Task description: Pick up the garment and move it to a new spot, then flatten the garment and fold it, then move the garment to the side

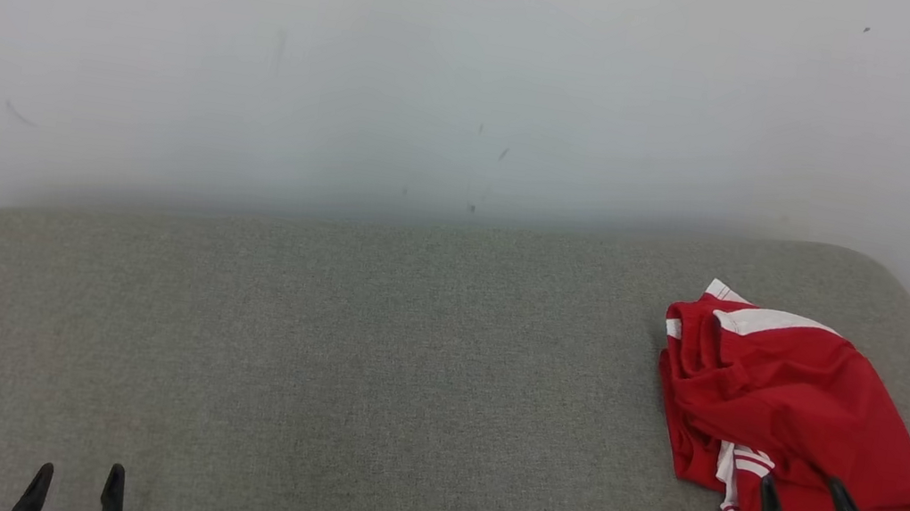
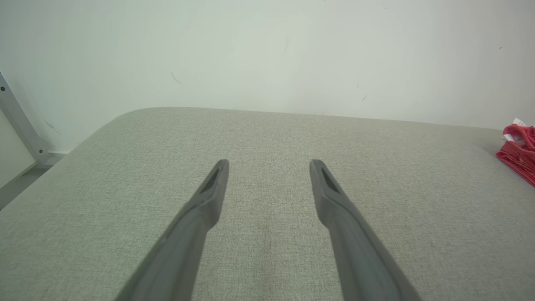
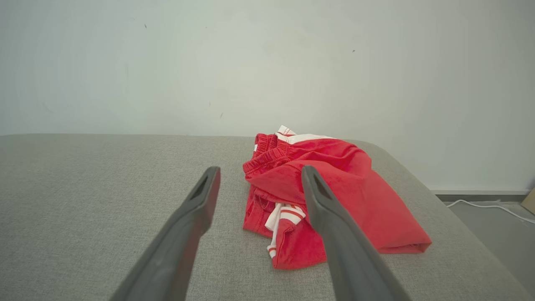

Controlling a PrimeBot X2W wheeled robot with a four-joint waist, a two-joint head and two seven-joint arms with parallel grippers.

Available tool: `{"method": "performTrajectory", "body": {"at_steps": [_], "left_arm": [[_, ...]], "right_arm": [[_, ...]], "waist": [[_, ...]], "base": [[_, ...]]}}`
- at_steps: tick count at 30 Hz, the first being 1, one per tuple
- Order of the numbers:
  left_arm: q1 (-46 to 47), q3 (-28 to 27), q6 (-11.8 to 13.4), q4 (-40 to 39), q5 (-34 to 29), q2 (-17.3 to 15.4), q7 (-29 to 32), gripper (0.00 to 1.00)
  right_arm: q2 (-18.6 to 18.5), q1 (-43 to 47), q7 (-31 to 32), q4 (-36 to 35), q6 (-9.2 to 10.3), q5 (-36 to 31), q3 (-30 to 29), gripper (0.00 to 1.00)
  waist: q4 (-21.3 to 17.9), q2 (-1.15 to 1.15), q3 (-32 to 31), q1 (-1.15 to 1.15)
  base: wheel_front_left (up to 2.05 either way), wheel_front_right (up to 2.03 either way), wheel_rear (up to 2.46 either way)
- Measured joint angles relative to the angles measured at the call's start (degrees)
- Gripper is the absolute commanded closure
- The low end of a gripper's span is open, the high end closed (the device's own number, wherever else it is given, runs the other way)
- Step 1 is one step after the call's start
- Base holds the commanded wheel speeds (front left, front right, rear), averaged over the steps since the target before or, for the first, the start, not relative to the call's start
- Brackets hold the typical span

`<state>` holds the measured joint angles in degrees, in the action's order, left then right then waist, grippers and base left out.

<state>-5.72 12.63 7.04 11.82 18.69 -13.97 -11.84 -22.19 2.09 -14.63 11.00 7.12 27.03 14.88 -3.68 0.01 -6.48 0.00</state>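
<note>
When you go by the head view, the crumpled red fabric garment with white stripes (image 1: 792, 414) sits on the far right part of the wide grey-green woven padded surface (image 1: 368, 351), bunched up rather than flat. Behind the surface is a plain white wall (image 1: 447, 65). The left gripper (image 1: 79, 468) pokes up at the near left, just its two dark fingertips showing with a gap between them. It's well apart from the garment, with nothing in it. The right gripper (image 1: 800, 480) is at the near right, fingers spread, tips overlapping the garment's near edge. Can't tell from here if they touch the cloth or sit just above it.

Over to the left wrist view: the left gripper (image 2: 268, 162) has its fingers wide apart, holding nothing, with bare padded surface (image 2: 267, 133) between and beyond them. The garment (image 2: 520, 146) is just a red sliver at the right edge. A grey metal frame bar (image 2: 21, 125) leans at the left edge by the wall.

Right wrist view: the right gripper (image 3: 260, 168) is wide too, nothing clamped. The garment (image 3: 355, 188) lies just beyond the tips, partly behind the right finger, with its left edge showing in the gap between the fingers. The padded surface (image 3: 104, 175) runs off to the left, and a thin white cable (image 3: 485, 205) lies on the floor past the surface's right side.
</note>
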Motion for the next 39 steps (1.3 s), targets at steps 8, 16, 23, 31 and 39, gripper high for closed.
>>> {"method": "performTrajectory", "body": {"at_steps": [8,16,23,31,39], "left_arm": [[-0.4,-0.2,0.0,-0.9,0.0,0.2,0.2,0.0],[-1.1,-0.3,0.0,-1.7,-0.1,0.3,0.3,0.0],[-1.1,-0.3,0.0,-2.0,-0.1,0.5,0.6,1.0],[-2.2,-0.5,-0.3,0.6,1.1,2.5,1.2,1.0],[-1.8,-1.9,-1.5,1.4,6.7,3.1,3.0,1.0]], "right_arm": [[0.4,0.0,0.0,-0.1,0.0,-0.4,-0.5,0.0],[0.7,0.3,0.0,-0.3,0.0,-0.4,-0.8,0.0],[0.8,0.9,0.0,-0.3,0.0,-0.5,-1.2,1.0],[3.5,3.1,0.8,2.1,-0.45,0.6,-1.0,1.0],[4.7,2.7,2.8,2.4,-1.45,5.8,-2.9,1.0]], "waist": [[0.2,0.0,0.0,0.0],[0.2,0.0,0.0,0.0],[0.2,0.0,0.0,0.0],[0.3,0.0,0.0,0.0],[0.6,0.0,0.7,0.0]], "base": [[0.0,0.0,0.0],[0.0,0.0,0.0],[0.0,0.0,0.0],[0.0,0.0,0.0],[0.0,0.0,0.0]]}}
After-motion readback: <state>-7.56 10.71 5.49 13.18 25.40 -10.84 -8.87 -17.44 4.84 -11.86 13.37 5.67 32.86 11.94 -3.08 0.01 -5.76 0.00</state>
